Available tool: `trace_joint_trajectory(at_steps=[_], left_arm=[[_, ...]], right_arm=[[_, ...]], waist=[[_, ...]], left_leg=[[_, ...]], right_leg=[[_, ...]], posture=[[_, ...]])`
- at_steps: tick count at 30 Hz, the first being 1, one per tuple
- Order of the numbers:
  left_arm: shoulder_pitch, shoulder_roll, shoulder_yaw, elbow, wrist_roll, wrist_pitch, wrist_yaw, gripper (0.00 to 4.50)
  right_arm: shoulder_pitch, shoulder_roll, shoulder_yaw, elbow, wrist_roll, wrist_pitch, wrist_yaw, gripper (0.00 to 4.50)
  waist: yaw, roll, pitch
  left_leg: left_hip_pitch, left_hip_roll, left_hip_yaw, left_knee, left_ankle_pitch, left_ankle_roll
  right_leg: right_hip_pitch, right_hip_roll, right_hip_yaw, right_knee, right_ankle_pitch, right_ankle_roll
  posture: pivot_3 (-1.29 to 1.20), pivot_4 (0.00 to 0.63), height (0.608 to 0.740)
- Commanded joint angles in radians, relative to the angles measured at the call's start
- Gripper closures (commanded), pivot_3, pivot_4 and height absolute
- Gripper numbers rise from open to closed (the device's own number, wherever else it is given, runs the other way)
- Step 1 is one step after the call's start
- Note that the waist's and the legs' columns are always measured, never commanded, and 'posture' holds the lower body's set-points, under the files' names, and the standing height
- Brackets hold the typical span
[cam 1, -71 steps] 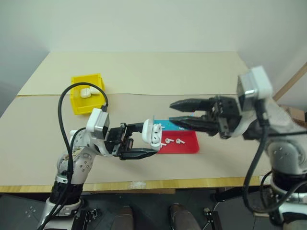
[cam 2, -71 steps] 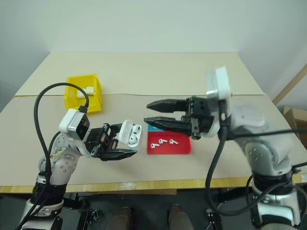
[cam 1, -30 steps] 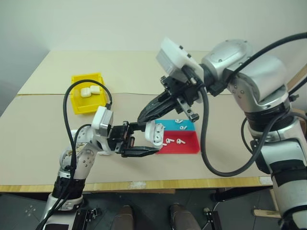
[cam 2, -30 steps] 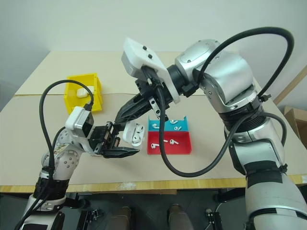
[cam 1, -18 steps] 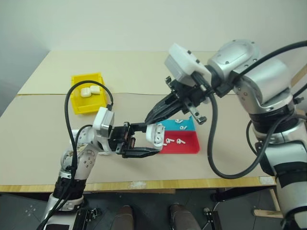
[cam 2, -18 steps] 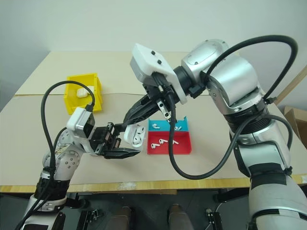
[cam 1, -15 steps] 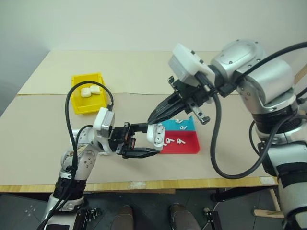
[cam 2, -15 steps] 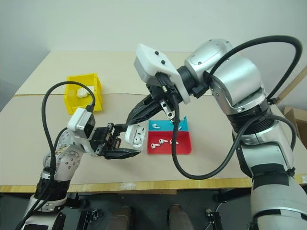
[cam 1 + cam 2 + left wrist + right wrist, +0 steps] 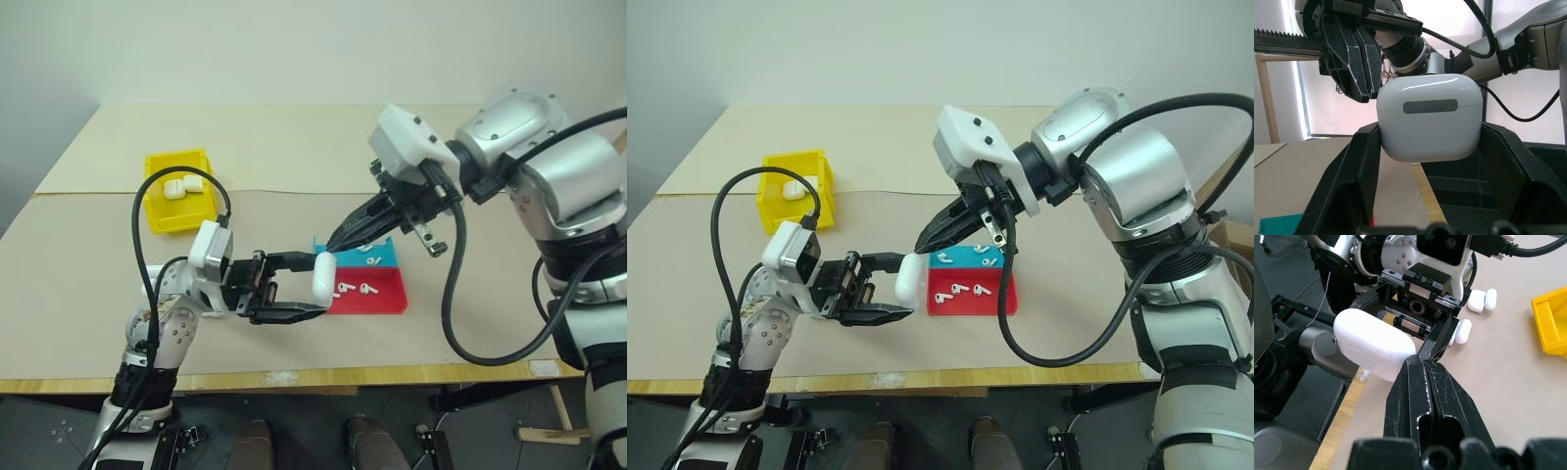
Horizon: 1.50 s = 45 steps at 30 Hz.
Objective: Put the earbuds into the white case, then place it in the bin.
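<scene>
White case point(image 9: 322, 277), lid down, clamped in left hand point(image 9: 291, 286) above worktop point(image 9: 294, 157), beside red tray point(image 9: 377, 297). Right hand point(image 9: 338, 238) pinched empty, tips just above case. Step judged: loading finished. Next: carry left to yellow bin point(image 9: 176, 192), lower inside, release.

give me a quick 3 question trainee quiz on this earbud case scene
1. True or false: the white case in the left gripper has its lid shut.
2. Which tray lies nearer the robot? A) blue tray B) red tray C) they lie side by side
3. Fill in: the right gripper's fingers are ____.

Key
1. True: the left wrist view shows the lid closed.
2. B: the red tray lies in front, the blue one behind it, earbuds in both.
3. Shut, pressed together and empty, just beside the case. White cases already lie in the yellow bin.
</scene>
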Motion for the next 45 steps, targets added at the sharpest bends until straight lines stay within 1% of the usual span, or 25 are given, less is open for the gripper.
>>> trace_joint_trajectory(at_steps=[1, 4, 7, 9, 13, 15, 18, 19, 21, 23, 25, 29, 31, 35, 40, 42, 45], left_arm=[[0.005, 0.007, 0.023, -0.024, -0.021, -0.015, 0.002, 1.73], [0.015, 0.028, 0.055, -0.02, -0.024, -0.004, 0.027, 1.73], [0.011, 0.057, 0.112, -0.004, -0.026, 0.002, 0.076, 1.73], [-0.007, 0.068, 0.156, 0.021, -0.008, -0.008, 0.136, 1.73], [-0.076, 0.02, 0.233, 0.092, 0.115, -0.082, 0.418, 1.73], [-0.108, -0.006, 0.234, 0.122, 0.231, -0.111, 0.594, 1.73], [-0.172, -0.042, 0.201, 0.206, 0.447, -0.154, 0.864, 1.73], [-0.199, -0.05, 0.193, 0.248, 0.497, -0.152, 0.934, 1.73], [-0.265, -0.076, 0.187, 0.372, 0.596, -0.215, 1.082, 1.73], [-0.352, -0.066, 0.174, 0.533, 0.685, -0.257, 1.195, 1.73], [-0.425, -0.054, 0.171, 0.665, 0.737, -0.27, 1.286, 1.73], [-0.512, -0.053, 0.198, 0.83, 0.741, -0.33, 1.376, 1.73], [-0.55, -0.047, 0.204, 0.914, 0.743, -0.311, 1.415, 1.73], [-0.564, -0.05, 0.205, 1.011, 0.734, -0.338, 1.411, 1.73], [-0.569, -0.041, 0.188, 1.086, 0.751, -0.306, 1.413, 1.73], [-0.577, -0.04, 0.196, 1.111, 0.748, -0.295, 1.434, 1.01], [-0.585, -0.037, 0.207, 1.129, 0.733, -0.302, 1.431, 0.08]], right_arm=[[-0.051, 0.015, -0.148, 0.05, 0.091, 0.06, -0.026, 4.48], [-0.034, 0.018, -0.239, 0.07, 0.125, 0.089, -0.103, 4.48], [0.054, 0.008, -0.324, 0.011, 0.142, 0.114, -0.209, 4.48], [0.145, 0.003, -0.391, -0.046, 0.173, 0.14, -0.28, 4.48], [0.366, 0.023, -0.535, -0.178, 0.232, 0.199, -0.465, 4.48], [0.449, 0.048, -0.592, -0.232, 0.274, 0.246, -0.572, 4.48], [0.553, 0.073, -0.637, -0.302, 0.311, 0.27, -0.671, 4.48], [0.572, 0.084, -0.65, -0.319, 0.328, 0.28, -0.709, 4.48], [0.594, 0.111, -0.684, -0.339, 0.386, 0.303, -0.778, 4.48], [0.617, 0.11, -0.699, -0.361, 0.415, 0.311, -0.814, 4.48], [0.635, 0.1, -0.704, -0.379, 0.434, 0.315, -0.844, 4.48], [0.672, 0.08, -0.713, -0.399, 0.473, 0.319, -0.893, 4.48], [0.69, 0.071, -0.711, -0.406, 0.48, 0.317, -0.915, 4.48], [0.713, 0.062, -0.707, -0.416, 0.497, 0.308, -0.948, 4.48], [0.725, 0.052, -0.7, -0.415, 0.512, 0.299, -0.971, 4.48], [0.725, 0.051, -0.694, -0.414, 0.51, 0.296, -0.974, 4.5], [0.721, 0.051, -0.682, -0.41, 0.506, 0.295, -0.977, 4.5]], waist=[[0.0, 0.0, 0.0], [0.001, 0.0, 0.0], [0.001, 0.0, 0.0], [0.003, 0.0, 0.0], [0.015, -0.001, 0.0], [0.016, -0.001, 0.0], [0.024, -0.001, 0.0], [0.025, -0.001, 0.0], [0.025, -0.001, 0.0], [0.029, -0.001, 0.0], [0.029, -0.001, 0.0], [0.028, -0.001, 0.0], [0.03, -0.001, 0.0], [0.029, -0.001, 0.0], [0.028, -0.001, 0.0], [0.029, -0.001, 0.0], [0.029, -0.001, 0.0]], left_leg=[[0.0, 0.0, 0.0, 0.0, 0.0, 0.0], [0.0, 0.0, 0.0, 0.0, 0.0, 0.0], [0.0, 0.0, 0.0, 0.0, 0.0, 0.0], [0.0, 0.0, 0.0, 0.0, 0.0, 0.0], [-0.001, 0.0, -0.002, 0.002, 0.0, 0.0], [-0.002, -0.001, -0.002, 0.002, 0.0, 0.0], [-0.001, -0.001, -0.002, 0.002, 0.0, 0.0], [-0.001, -0.001, -0.002, 0.002, 0.0, 0.0], [-0.001, -0.002, -0.002, 0.002, 0.0, 0.0], [-0.001, -0.002, -0.002, 0.002, 0.0, 0.0], [-0.002, -0.002, -0.002, 0.002, 0.0, 0.0], [-0.003, -0.003, -0.002, 0.001, 0.0, 0.0], [-0.004, -0.003, -0.002, 0.001, 0.0, 0.0], [-0.003, -0.003, -0.002, 0.002, 0.0, 0.0], [-0.003, -0.003, -0.002, 0.002, 0.0, 0.0], [-0.003, -0.003, -0.002, 0.002, 0.0, 0.0], [-0.003, -0.003, -0.002, 0.002, 0.0, 0.0]], right_leg=[[0.0, 0.0, 0.0, 0.0, 0.0, 0.0], [0.0, 0.0, 0.0, 0.0, 0.0, 0.0], [0.0, 0.0, 0.0, 0.0, 0.0, 0.0], [0.0, 0.0, 0.0, 0.0, 0.0, 0.0], [0.001, -0.001, -0.002, 0.0, 0.0, 0.0], [0.001, -0.001, -0.001, 0.0, 0.0, 0.001], [0.001, -0.001, -0.001, 0.0, 0.001, 0.001], [0.001, -0.001, -0.001, 0.0, 0.001, 0.001], [0.001, -0.001, 0.0, 0.0, 0.001, 0.001], [0.001, -0.001, 0.0, 0.0, 0.002, 0.002], [0.001, -0.001, -0.001, -0.001, 0.002, 0.002], [0.001, -0.002, -0.001, -0.003, 0.001, 0.002], [0.001, -0.002, -0.001, -0.003, 0.001, 0.002], [0.001, -0.002, -0.001, -0.002, 0.002, 0.002], [0.001, -0.002, -0.001, -0.002, 0.002, 0.002], [0.001, -0.002, -0.001, -0.002, 0.002, 0.002], [0.001, -0.002, -0.001, -0.002, 0.002, 0.002]], posture=[[0.0, 0.15, 0.74], [0.0, 0.15, 0.74], [0.0, 0.15, 0.74], [0.0, 0.15, 0.74], [0.0, 0.15, 0.74], [0.0, 0.15, 0.74], [0.0, 0.15, 0.74], [0.0, 0.15, 0.74], [0.0, 0.15, 0.74], [0.0, 0.15, 0.74], [0.0, 0.15, 0.74], [0.0, 0.15, 0.74], [0.0, 0.15, 0.74], [0.0, 0.15, 0.74], [0.0, 0.15, 0.74], [0.0, 0.15, 0.74], [0.0, 0.15, 0.74]])
